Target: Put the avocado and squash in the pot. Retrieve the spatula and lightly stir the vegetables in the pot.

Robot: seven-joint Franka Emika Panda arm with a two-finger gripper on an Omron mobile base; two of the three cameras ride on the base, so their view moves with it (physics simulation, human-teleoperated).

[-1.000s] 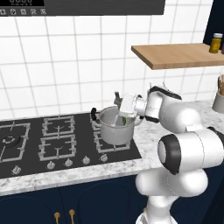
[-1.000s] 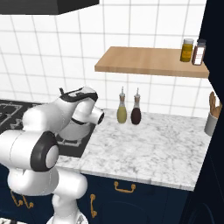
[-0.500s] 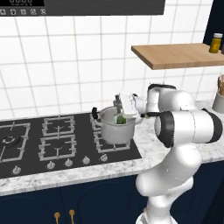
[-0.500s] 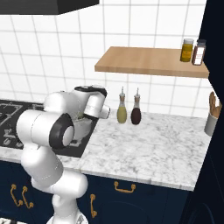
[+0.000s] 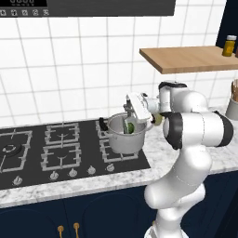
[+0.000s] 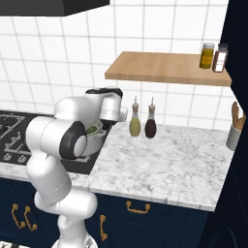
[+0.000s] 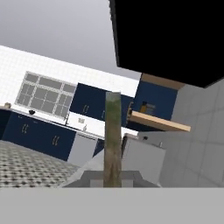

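The steel pot [image 5: 124,139] stands on the right front burner of the hob [image 5: 56,148]. My gripper [image 5: 131,111] hangs tilted over the pot's mouth, shut on the spatula [image 5: 127,123], which reaches down inside. The green avocado [image 5: 132,127] lies in the pot beside it. The squash is hidden. In the hand view the spatula's brownish-green handle [image 7: 112,135] rises straight from between the fingers of my gripper [image 7: 112,177]. From the right side the pot [image 6: 99,137] peeks out behind my arm.
Two bottles [image 6: 135,123] [image 6: 150,125] stand against the tiled wall on the marble counter [image 6: 164,164]. Above them a wooden shelf [image 6: 164,68] carries jars [image 6: 207,54]. A utensil holder [image 6: 234,135] sits at the far right. The range hood [image 5: 88,7] hangs overhead.
My arm's elbow has swung up and to the right while the hand stays over the pot. The spatula has shifted a little inside the pot.
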